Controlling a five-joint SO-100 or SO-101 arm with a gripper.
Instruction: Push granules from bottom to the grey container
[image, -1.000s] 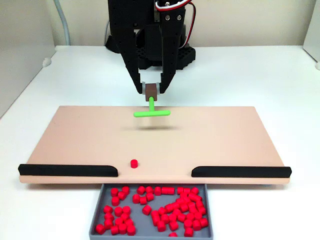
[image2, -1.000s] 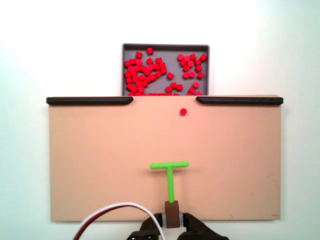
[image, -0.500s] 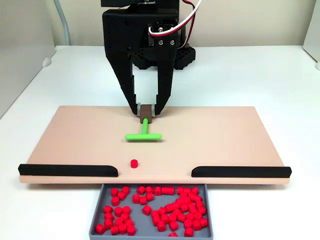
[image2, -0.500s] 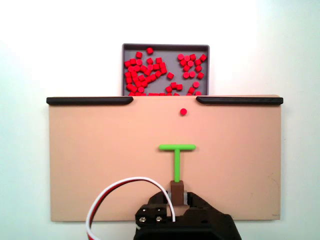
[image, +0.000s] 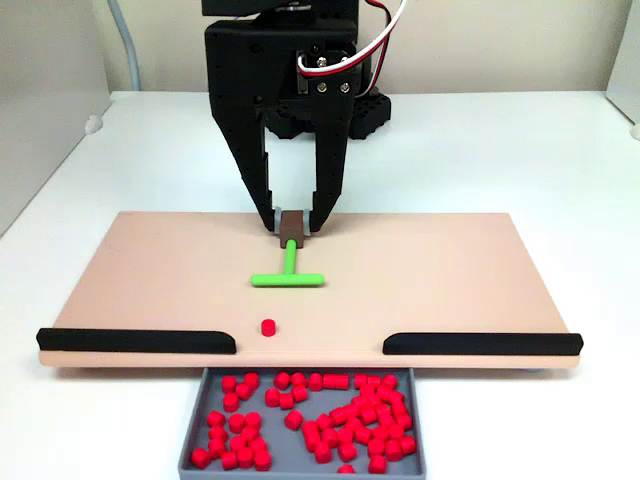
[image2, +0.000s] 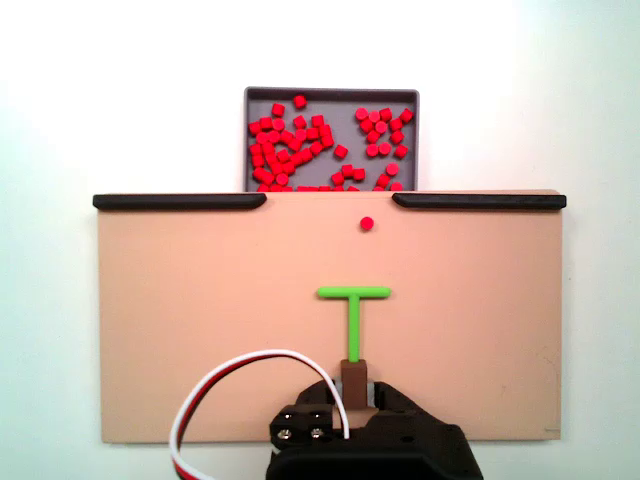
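Granules: one stray red granule (image: 267, 326) sits alone on the tan board (image: 150, 275), near the gap between the two black strips (image: 137, 341); all the other granules (image2: 290, 140) we count as already in the grey container (image2: 330, 93).
Grey container: shallow tray just past the board edge, lined up with the gap (bottom of the front fixed view, top of the top-down one).
Tool: green T-shaped tool (image2: 353, 310), bar facing the container, stem running back into a brown block (image: 291, 226).
Jaws: the gripper (image: 292, 228) is clamped on that brown block, one finger each side, tips low over the board's far edge.
Bar vs granule: well apart; in the top-down fixed view the granule (image2: 367, 223) lies ahead of the bar and within its span, slightly right of centre.
Handling, granule: we judge it very light, hard, smooth plastic (it will likely skid or roll under a nudge, may slip off a bar end if hit off-centre).
Where to take hold: we would not grasp it, it is too small for the jaws; contact it with the flat face of the bar, near the middle.
Handling, tool: looks stiff and thin; hold stays at the block.
Risk: bar riding above the granule, or a glancing push sending it against a strip rather than through the gap.
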